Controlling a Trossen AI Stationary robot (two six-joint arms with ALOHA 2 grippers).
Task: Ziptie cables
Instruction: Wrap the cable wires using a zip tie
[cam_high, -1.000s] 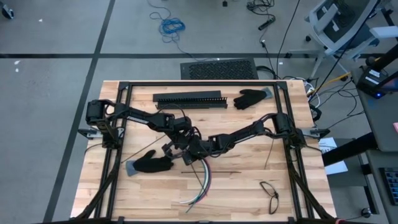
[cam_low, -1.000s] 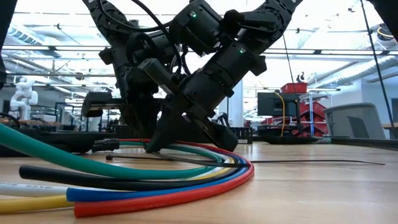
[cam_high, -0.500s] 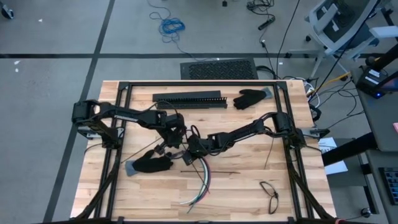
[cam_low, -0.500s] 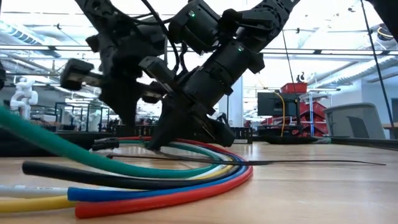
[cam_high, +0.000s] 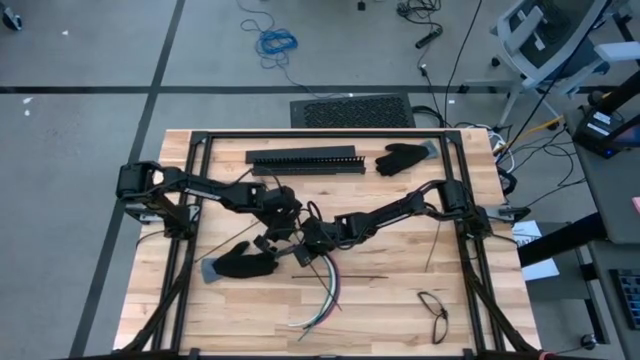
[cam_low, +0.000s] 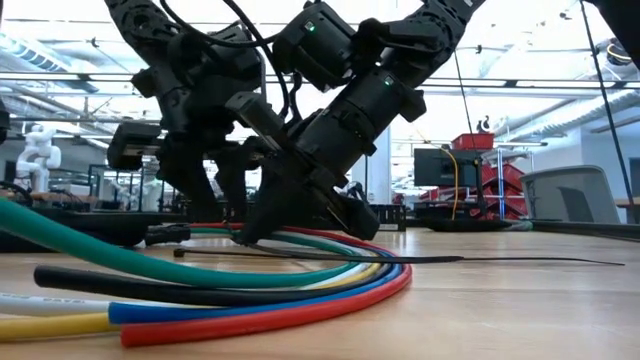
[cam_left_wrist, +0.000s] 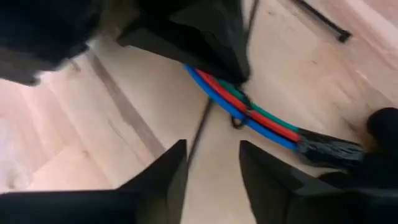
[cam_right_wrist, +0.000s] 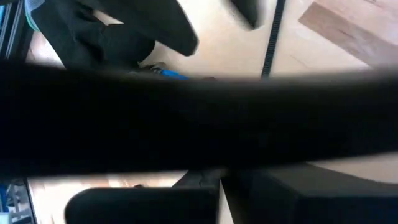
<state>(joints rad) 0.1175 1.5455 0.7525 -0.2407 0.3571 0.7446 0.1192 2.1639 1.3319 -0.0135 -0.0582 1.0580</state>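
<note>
The cables (cam_high: 330, 285) lie as one bundle on the wooden table, curving from mid-table toward the near edge. In the low view the cables (cam_low: 300, 290) arc in green, black, blue, red and yellow. A thin black zip tie (cam_left_wrist: 202, 127) loops around the cables (cam_left_wrist: 261, 121), its tail lying on the wood. My right gripper (cam_high: 305, 245) is shut, tips down at the bundle's far end (cam_low: 250, 236). My left gripper (cam_left_wrist: 211, 149) stands open just left of it (cam_high: 272, 240), above the tie's tail and holding nothing. My right gripper comes slanting down from the table's right, and its fingertips (cam_low: 250, 232) sit at table level on the far end of the cable bundle (cam_left_wrist: 244, 93). The coloured strands run out from under the fingers. The gripper's own body hides the exact hold. The bundle lies flat on the table.
A black glove (cam_high: 240, 263) lies left of the bundle, and a second glove (cam_high: 400, 157) lies at the far right. A long black slotted bar (cam_high: 305, 159) lies along the far edge. Loose black strips (cam_high: 362, 277) and a pair of eyeglasses (cam_high: 435, 312) lie to the right.
My left gripper has drawn back from the cables toward the table's left edge and risen a little, rolling slightly. Its fingers, together before, now stand apart. My right gripper and the cable bundle have stayed where they were.
</note>
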